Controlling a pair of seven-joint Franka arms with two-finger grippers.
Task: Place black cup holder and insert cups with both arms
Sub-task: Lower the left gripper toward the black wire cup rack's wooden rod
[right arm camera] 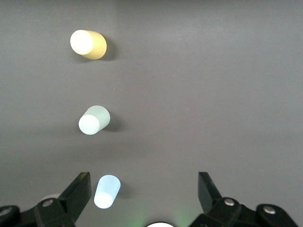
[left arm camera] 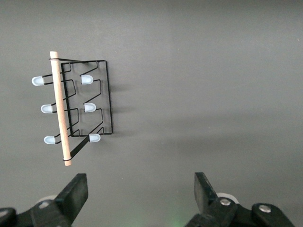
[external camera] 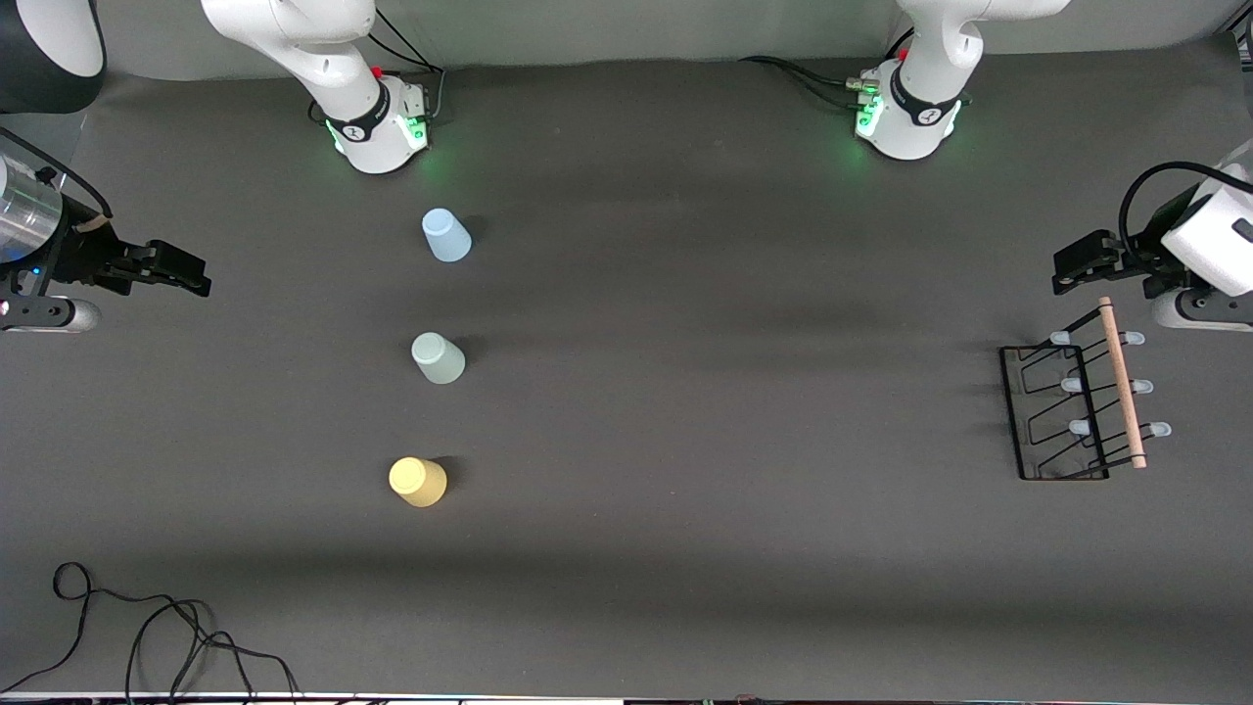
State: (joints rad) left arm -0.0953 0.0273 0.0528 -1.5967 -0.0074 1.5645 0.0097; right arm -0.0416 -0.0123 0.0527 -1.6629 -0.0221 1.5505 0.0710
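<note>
The black cup holder (external camera: 1069,411) is standing on the bench (external camera: 724,411) toward the left arm's end, well apart from the cups. The light blue cup (external camera: 446,236), grey-green cup (external camera: 438,357) and yellow cup (external camera: 418,482) are sitting upside down in a row. The left gripper (left arm camera: 139,194) is hanging wide, holding nothing, beside the holder; the right gripper (right arm camera: 142,194) is gaping wide over the bench's other end

Two white jointed arms with black bands, green-lit bases, black cables and black two-finger grippers, left gripper (external camera: 1077,262) and right gripper (external camera: 181,274), are being shown.
</note>
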